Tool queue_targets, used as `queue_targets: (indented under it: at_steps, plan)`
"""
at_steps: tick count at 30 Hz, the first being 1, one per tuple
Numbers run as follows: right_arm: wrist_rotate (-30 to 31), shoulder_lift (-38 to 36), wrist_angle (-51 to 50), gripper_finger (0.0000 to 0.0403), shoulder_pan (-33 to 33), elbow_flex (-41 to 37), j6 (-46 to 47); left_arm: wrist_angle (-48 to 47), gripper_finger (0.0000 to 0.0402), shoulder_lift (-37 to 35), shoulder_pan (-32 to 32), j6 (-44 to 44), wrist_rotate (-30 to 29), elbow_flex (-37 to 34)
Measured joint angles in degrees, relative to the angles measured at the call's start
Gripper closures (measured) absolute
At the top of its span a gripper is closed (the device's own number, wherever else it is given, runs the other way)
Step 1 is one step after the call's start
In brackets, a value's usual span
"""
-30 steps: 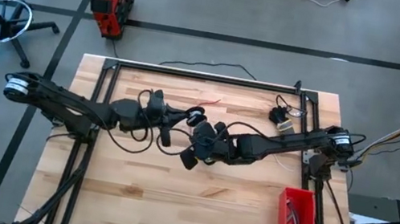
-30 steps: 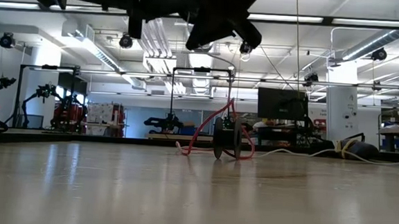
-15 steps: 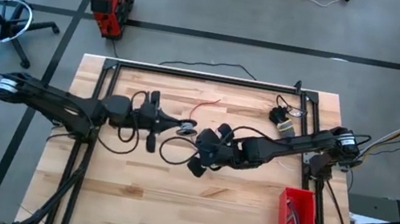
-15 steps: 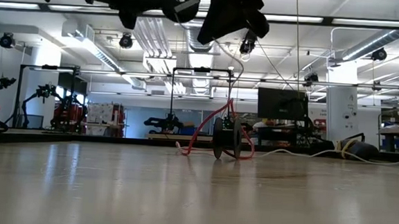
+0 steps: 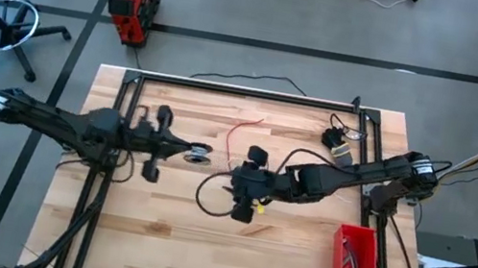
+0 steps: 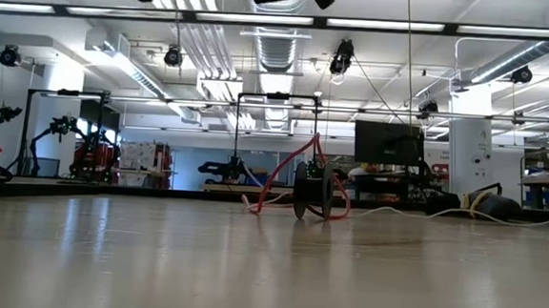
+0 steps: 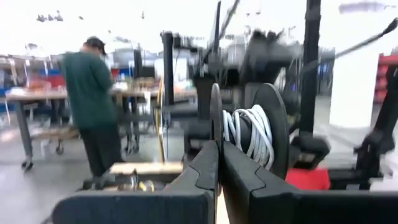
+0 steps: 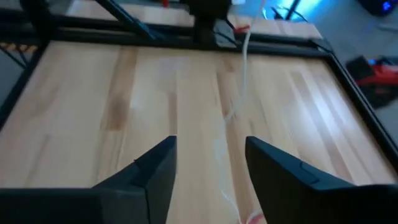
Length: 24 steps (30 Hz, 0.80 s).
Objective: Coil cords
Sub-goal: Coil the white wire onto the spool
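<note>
Coiling half done: left tool (image 5: 195,153) clamps white-wound spool (image 7: 252,130); right tool (image 8: 208,163) open, empty; red cord (image 5: 241,131) loose on desk (image 5: 296,260).

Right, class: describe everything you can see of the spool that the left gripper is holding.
The spool is dark, with two round flanges and a white cord wound in several turns round its core. It stands on edge, with its flanges upright. The left gripper is shut on one flange. Seen from above, it is over the left part of the wooden table, towards the back.
</note>
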Motion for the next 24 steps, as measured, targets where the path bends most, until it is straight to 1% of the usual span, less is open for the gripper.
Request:
queue_targets:
  at_steps: [3, 8, 14, 17, 20, 24]
  plan:
    - [-1.96, 0.21, 3.63, 0.0212, -0.96, -0.41, -2.1, 0.07, 0.0401, -5.04, 0.0, -0.1, 0.07, -0.08]
    - [-2.23, 1.4, 10.79, 0.0211, -2.08, -3.09, -3.64, -1.6, 0.0401, -11.22, 0.02, -1.58, 0.22, 1.6]
    - [-2.1, 4.0, 12.64, 0.0211, -2.97, -6.6, -0.73, -3.63, 0.0401, -15.89, 0.02, -2.25, 0.2, 4.85]
    - [-1.6, 6.63, 12.65, 0.0211, -3.63, -6.99, 0.65, -5.15, 0.0401, -17.0, 0.02, -2.22, 0.2, 8.33]
    - [-1.75, 9.9, 12.63, 0.0211, -4.68, -7.02, 2.02, -8.64, 0.0401, -16.91, 0.02, -1.59, 0.13, 13.53]
    - [-4.0, 12.84, 12.8, 0.0211, -6.08, -7.04, 1.82, -13.4, 0.0401, -15.09, 0.04, -1.06, -0.04, 21.61]
